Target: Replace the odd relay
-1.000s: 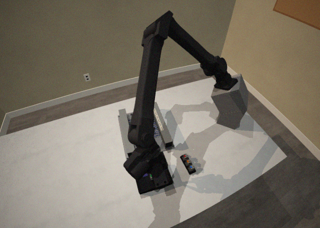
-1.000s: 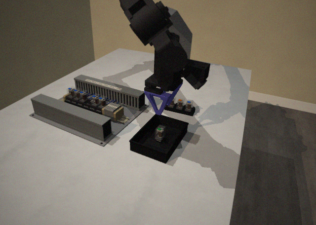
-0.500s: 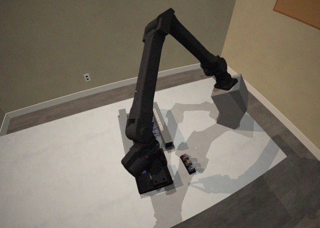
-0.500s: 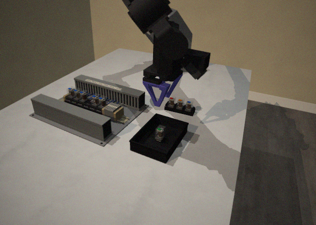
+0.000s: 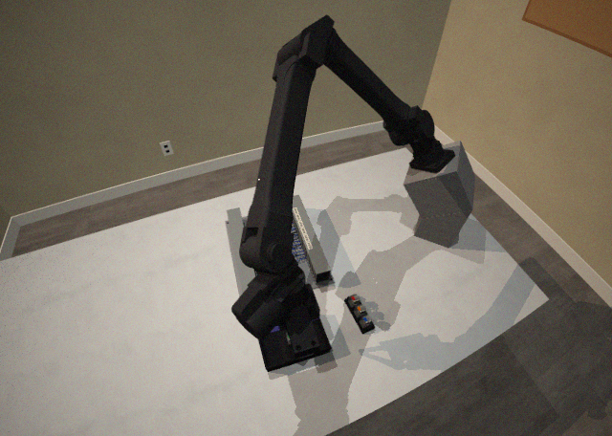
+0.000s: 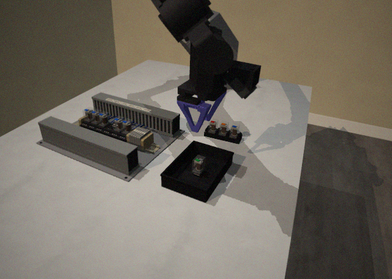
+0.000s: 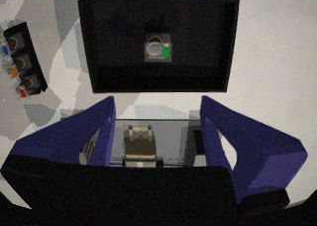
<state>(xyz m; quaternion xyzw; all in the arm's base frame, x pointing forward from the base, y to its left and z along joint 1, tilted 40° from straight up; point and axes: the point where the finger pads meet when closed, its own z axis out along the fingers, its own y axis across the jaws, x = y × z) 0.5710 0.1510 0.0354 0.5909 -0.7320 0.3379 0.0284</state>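
The end effector [image 6: 198, 118] hangs above the desk [image 6: 95, 213] with its blue fingers spread and nothing between them. Just in front of and below it sits the black tray [image 6: 182, 183], where the green-button relay [image 6: 198, 166] stands upright near the middle. Close beside the end effector, a small black holder [image 6: 223, 138] carries three spares with red, orange and blue buttons. Farther off to its other side, the relay row [image 6: 104, 118] shows blue buttons.
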